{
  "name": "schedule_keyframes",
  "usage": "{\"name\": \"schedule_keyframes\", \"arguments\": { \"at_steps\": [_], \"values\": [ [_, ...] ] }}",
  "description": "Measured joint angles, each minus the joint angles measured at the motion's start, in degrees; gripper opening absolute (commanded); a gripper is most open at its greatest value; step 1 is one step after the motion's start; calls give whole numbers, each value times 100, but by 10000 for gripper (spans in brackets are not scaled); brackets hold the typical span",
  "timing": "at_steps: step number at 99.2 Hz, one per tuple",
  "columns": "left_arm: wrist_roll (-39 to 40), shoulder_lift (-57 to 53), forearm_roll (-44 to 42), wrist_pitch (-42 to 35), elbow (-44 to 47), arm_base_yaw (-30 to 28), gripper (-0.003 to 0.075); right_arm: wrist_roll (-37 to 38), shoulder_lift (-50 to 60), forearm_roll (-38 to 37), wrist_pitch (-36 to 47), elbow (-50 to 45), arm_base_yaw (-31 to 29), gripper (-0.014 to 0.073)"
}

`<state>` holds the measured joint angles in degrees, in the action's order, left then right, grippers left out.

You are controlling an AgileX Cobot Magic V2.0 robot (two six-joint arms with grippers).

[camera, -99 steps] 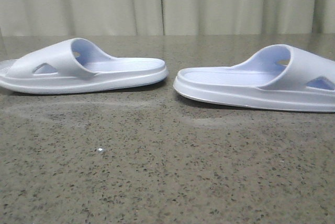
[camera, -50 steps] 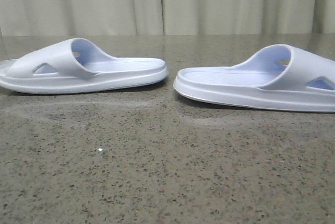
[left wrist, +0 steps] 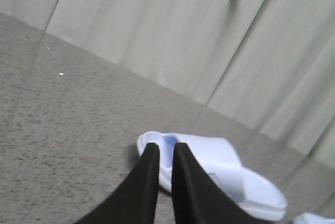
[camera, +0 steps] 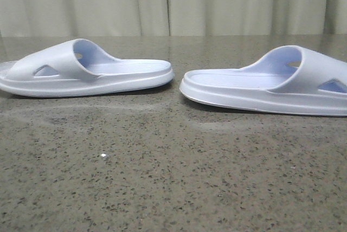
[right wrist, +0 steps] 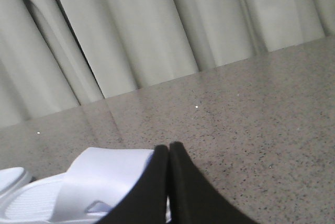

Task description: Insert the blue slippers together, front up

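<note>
Two pale blue slippers lie sole-down on a speckled table (camera: 162, 178), left slipper (camera: 87, 72) at 10 o'clock, right slipper (camera: 271, 85) at 2, heels nearly meeting, foreground bare. The left gripper (left wrist: 165, 153) is nearly closed, the right gripper (right wrist: 168, 153) closed; both hold nothing.

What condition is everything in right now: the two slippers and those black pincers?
Left slipper: flat on its sole, heel toward the middle, untouched.
Right slipper: flat on its sole, heel toward the middle, untouched.
Left gripper: fingers nearly together, holding nothing.
Right gripper: shut, holding nothing.
</note>
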<state>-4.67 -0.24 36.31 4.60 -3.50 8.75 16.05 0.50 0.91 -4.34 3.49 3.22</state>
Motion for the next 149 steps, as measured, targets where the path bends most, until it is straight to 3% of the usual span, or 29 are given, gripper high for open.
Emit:
{"name": "schedule_keyframes", "arguments": {
  "at_steps": [15, 55, 64, 72, 81, 89, 103, 127, 149],
  "values": [
    [0, 348, 765, 168, -588, 0, 15, 50, -29, 390, -637, 713, 0, -106],
    [2, 2596, 915, 822, -2002, 0, 16, 82, -1420, 1055, -1474, 2116, 0, -80],
    [2, 2876, 986, 843, -2015, 0, 20, 84, -1578, 1141, -1517, 2142, 0, 15],
    [12, 3002, 1009, 895, -2015, 0, 57, 84, -1641, 1201, -1558, 2146, 0, 167],
    [12, 3053, 1009, 924, -2015, 0, 149, 84, -1641, 1229, -1557, 2146, 0, 345],
    [12, 3052, 1009, 924, -2015, 0, 255, 84, -1641, 1239, -1500, 2146, 0, 426],
    [2, 3052, 925, 928, -2015, 0, 364, 84, -1641, 1239, -1334, 2146, 0, 433],
    [2, 3077, 714, 582, -2015, 0, 364, 95, -1641, 1241, -1155, 2146, 0, 433],
    [2, 3680, 1149, 286, -2028, 0, 363, 95, -1641, 1252, -1132, 2146, 0, 433]
  ]
}}
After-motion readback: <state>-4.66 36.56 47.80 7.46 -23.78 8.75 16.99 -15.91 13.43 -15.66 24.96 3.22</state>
